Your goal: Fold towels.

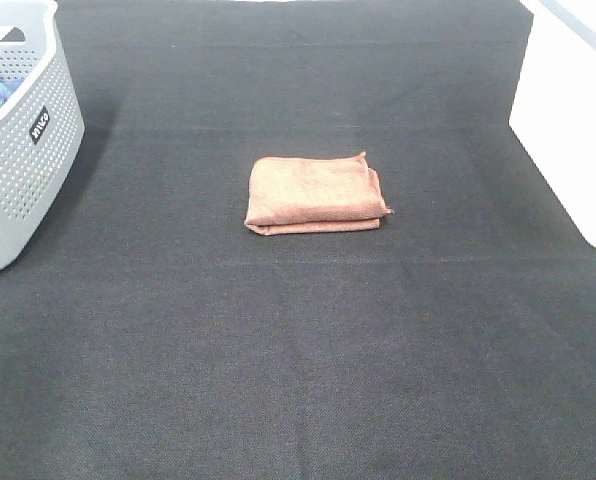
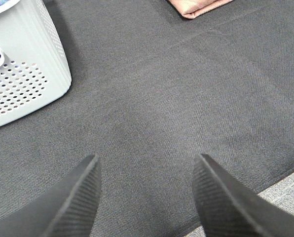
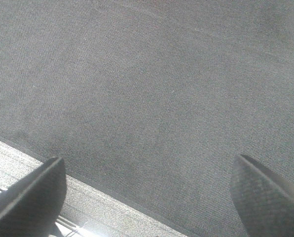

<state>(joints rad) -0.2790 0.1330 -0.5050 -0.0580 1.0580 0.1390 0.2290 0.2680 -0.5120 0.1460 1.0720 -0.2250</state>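
The reddish-brown towel lies folded into a compact rectangle in the middle of the dark mat, its layered edges showing along the front and right. One corner of the towel also appears in the left wrist view, far from the fingers. My left gripper is open over bare mat with nothing between its fingers. My right gripper is open wide above the mat's near edge, also holding nothing. Neither arm appears in the exterior high view.
A grey perforated basket stands at the far left with blue cloth inside; the basket also shows in the left wrist view. A white box sits at the right edge. The dark mat covers the table.
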